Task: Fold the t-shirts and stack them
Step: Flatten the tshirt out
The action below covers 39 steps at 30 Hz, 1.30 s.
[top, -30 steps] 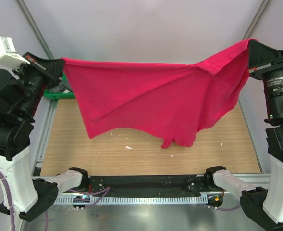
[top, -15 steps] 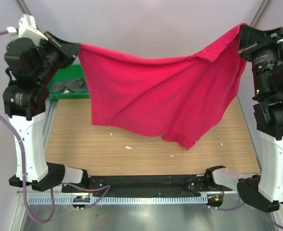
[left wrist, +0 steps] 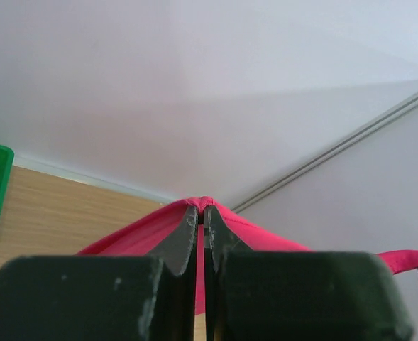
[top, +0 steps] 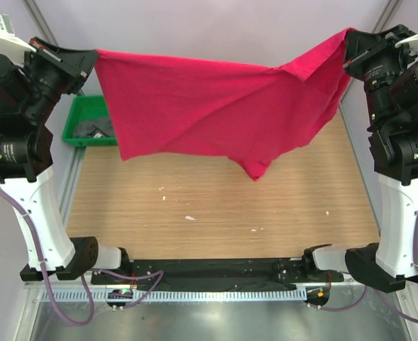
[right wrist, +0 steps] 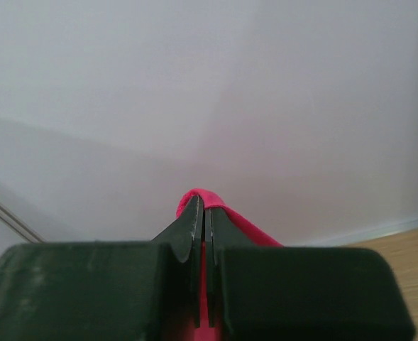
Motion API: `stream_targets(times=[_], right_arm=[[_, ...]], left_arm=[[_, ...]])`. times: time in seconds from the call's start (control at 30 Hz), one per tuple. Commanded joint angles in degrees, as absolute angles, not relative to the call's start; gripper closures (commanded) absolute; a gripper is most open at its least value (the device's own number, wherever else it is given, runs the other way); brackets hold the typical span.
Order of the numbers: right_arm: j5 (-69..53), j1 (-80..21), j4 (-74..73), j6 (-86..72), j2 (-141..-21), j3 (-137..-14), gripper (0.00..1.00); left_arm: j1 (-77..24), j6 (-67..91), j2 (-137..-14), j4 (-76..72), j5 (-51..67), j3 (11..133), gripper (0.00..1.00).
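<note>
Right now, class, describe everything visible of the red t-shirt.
The red t-shirt is plain crimson, soft-looking cloth, held spread in the air like a banner. The left gripper and right gripper are each shut on an upper corner. Its top edge sags slightly; diagonal creases run across it. The lower edge hangs unevenly, dipping to a point right of centre, apparently clear of the wooden table. Only the grippers touch it.

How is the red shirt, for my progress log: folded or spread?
Spread: the red t-shirt hangs as one sheet, stretched between left gripper and right gripper, both shut on it.
</note>
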<state>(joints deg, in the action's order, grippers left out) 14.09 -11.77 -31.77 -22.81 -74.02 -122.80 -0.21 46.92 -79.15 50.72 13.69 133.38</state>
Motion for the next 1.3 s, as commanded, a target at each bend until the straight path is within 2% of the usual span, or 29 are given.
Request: stream_targets(times=[0.0, 0.03, 0.07, 0.1, 0.17, 0.23, 0.3, 0.37, 0.43, 0.53, 0.63, 0.87, 1.07, 1.27], right_arm=[[14.6, -11.4, -26.6, -20.0, -71.2, -123.5, 0.99], [16.5, -11.5, -26.0, -19.7, -71.3, -123.4, 0.99], [17.5, -11.5, -29.8, -18.7, -74.2, -124.9, 0.99], [17.3, -11.5, -32.8, -18.6, -76.1, -132.8, 0.99], [13.4, -11.5, -35.2, -18.8, -77.4, -138.3, 0.99], [13.1, -11.5, -28.3, -20.7, -73.1, -132.4, 0.99], [15.9, -11.5, -24.2, -21.9, -71.8, -125.0, 0.99], [14.2, -11.5, -30.8, -22.7, -74.4, -127.9, 0.99], [10.9, -11.5, -30.2, -23.0, -74.5, -130.3, 0.99], [12.3, -11.5, -24.0, -24.0, -71.4, -123.4, 0.99], [11.1, -11.5, -29.4, -22.9, -72.5, -128.1, 0.99], [5.6, -11.5, -29.4, -24.4, -62.3, -123.4, 0.99], [-1.5, -11.5, -30.7, -24.0, -54.6, -123.6, 0.99], [-1.8, -11.9, -31.7, -23.4, -51.7, -124.5, 0.99]], left_arm=[[2.3, 48.2, -78.7, 44.7, 18.0, 134.1, 1.0], [4.4, 50.1, -79.2, 45.8, 19.4, 131.9, 1.0], [13.2, 54.0, -80.4, 47.1, 27.3, 132.4, 1.0], [15.4, 58.6, -81.3, 44.2, 33.7, 132.2, 1.0], [14.9, 60.9, -78.3, 39.0, 32.8, 130.6, 1.0], [14.9, 59.7, -75.4, 32.8, 30.6, 126.1, 1.0], [16.0, 59.9, -77.5, 37.1, 33.9, 126.1, 1.0], [15.9, 64.2, -77.5, 34.3, 37.0, 121.2, 1.0], [15.9, 65.7, -75.6, 27.6, 36.4, 120.1, 1.0], [15.9, 65.1, -77.5, 28.1, 38.2, 124.7, 1.0], [15.9, 65.5, -78.6, 27.9, 41.5, 127.9, 1.0], [11.4, 65.1, -70.6, 27.2, 45.7, 121.4, 1.0], [6.5, 65.4, -63.6, 28.4, 48.5, 121.5, 1.0], [6.4, 62.2, -59.4, 31.5, 44.5, 119.5, 1.0]])
